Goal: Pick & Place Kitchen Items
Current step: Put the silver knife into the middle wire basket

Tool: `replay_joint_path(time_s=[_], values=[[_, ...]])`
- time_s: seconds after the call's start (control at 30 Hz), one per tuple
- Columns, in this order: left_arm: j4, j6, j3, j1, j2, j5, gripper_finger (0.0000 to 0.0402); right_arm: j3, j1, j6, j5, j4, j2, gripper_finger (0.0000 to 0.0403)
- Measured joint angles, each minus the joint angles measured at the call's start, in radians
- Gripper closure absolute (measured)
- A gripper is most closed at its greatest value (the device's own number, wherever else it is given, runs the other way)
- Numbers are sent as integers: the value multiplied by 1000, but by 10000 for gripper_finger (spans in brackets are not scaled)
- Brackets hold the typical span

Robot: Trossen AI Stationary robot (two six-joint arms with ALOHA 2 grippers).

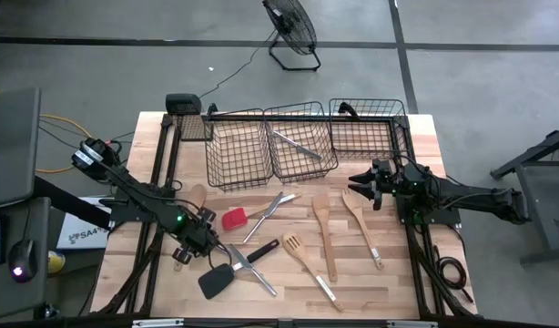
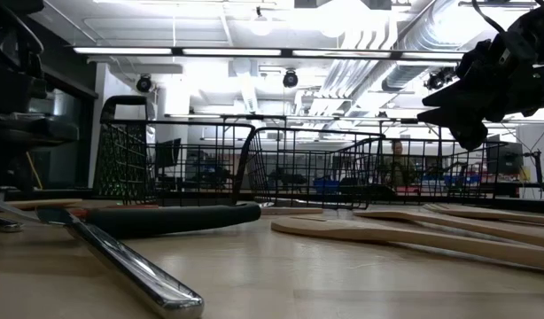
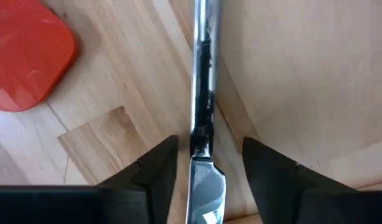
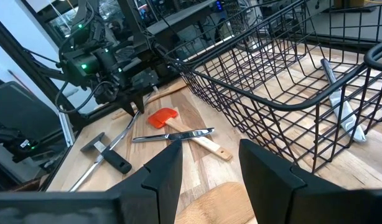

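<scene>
Left pincer (image 3: 203,165) open, straddling silver utensil (image 3: 201,99) on tabletop (image 3: 303,74), its ends cut off. Right pincer (image 4: 206,171) open, empty, hovering near baskets (image 4: 265,81). Label at left edge unreadable.

Utensils (image 1: 323,239) on table (image 1: 398,282) before baskets (image 1: 270,144)

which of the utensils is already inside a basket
Only the silver metal utensil, lying diagonally in the middle wire basket. All the other utensils lie on the bare table.
</scene>
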Motion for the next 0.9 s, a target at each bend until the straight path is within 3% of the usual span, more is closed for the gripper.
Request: replay_joint_path(time_s=[0.43,0.9], values=[[19,-7,-1,1,1,-2,369,0,0,0,0,0,0,252],[5,-46,-6,3,-52,44,369,0,0,0,0,0,0,252]])
